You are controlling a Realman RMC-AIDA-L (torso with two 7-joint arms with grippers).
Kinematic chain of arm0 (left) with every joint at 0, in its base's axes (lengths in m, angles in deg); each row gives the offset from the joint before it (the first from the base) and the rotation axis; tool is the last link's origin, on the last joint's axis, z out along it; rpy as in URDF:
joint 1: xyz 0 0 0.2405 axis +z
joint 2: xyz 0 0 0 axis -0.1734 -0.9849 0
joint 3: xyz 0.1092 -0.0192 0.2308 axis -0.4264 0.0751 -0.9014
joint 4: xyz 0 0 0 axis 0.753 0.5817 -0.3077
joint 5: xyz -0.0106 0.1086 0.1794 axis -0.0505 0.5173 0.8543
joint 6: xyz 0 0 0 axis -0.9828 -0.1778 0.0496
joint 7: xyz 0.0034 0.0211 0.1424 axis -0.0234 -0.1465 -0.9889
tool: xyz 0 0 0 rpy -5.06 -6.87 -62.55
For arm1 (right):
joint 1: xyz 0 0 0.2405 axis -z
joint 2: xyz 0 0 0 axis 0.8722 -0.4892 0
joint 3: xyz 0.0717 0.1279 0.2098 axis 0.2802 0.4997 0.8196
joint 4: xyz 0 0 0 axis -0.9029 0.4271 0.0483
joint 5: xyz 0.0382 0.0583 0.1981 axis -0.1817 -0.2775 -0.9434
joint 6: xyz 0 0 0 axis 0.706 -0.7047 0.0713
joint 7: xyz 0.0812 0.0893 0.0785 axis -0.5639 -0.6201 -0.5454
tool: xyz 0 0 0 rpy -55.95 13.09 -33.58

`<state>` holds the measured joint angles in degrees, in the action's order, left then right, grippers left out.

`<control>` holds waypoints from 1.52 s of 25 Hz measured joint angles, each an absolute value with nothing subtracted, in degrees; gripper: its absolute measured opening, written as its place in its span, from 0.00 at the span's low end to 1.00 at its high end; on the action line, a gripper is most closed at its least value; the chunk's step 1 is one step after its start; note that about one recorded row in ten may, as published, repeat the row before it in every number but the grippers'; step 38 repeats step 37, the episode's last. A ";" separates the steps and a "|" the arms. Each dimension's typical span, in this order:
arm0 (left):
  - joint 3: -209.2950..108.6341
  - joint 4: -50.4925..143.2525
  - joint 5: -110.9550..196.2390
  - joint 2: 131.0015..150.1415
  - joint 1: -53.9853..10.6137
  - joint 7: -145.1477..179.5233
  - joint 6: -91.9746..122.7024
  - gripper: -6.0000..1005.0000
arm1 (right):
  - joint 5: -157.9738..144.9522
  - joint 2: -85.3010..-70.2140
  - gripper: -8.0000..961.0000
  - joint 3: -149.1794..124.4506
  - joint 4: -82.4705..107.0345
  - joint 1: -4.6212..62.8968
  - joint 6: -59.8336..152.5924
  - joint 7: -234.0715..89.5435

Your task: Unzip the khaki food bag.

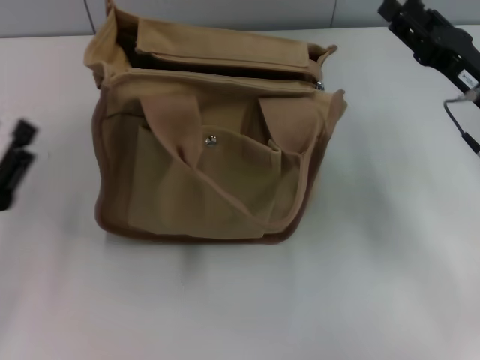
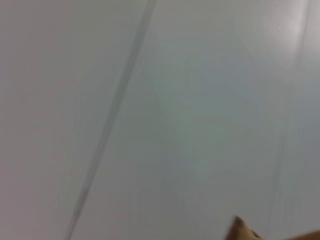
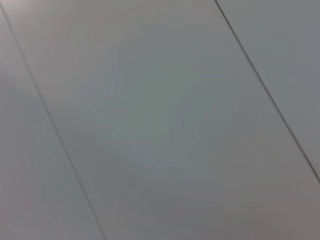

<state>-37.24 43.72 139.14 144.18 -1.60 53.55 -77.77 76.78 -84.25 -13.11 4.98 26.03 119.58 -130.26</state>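
Bag [image 1: 214, 150] sits mid-surface [image 1: 375, 285], top gaping, zipper pull [image 1: 319, 85] at its right end. Left tool [image 1: 15, 161] and right tool [image 1: 431, 34] are well clear; the left is at least partly open, though how far can't be told, and the right one's spread can't be told.

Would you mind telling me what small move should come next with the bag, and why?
Probably none on the zipper: the khaki food bag already gapes along its top, its pull at the right end. Both the left gripper and right gripper are clear, so hold off.
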 joint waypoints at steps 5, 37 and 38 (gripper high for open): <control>-37.96 54.03 140.03 143.69 -0.03 61.13 -85.71 0.70 | 77.51 -83.55 0.68 -18.35 0.92 28.09 130.85 -140.59; -79.87 63.99 142.96 137.46 -9.26 72.51 -89.64 0.82 | 88.47 -84.05 0.77 -55.68 -14.68 27.51 146.86 -139.83; -79.87 63.99 142.96 137.46 -9.26 72.51 -89.64 0.82 | 88.47 -84.05 0.77 -55.68 -14.68 27.51 146.86 -139.83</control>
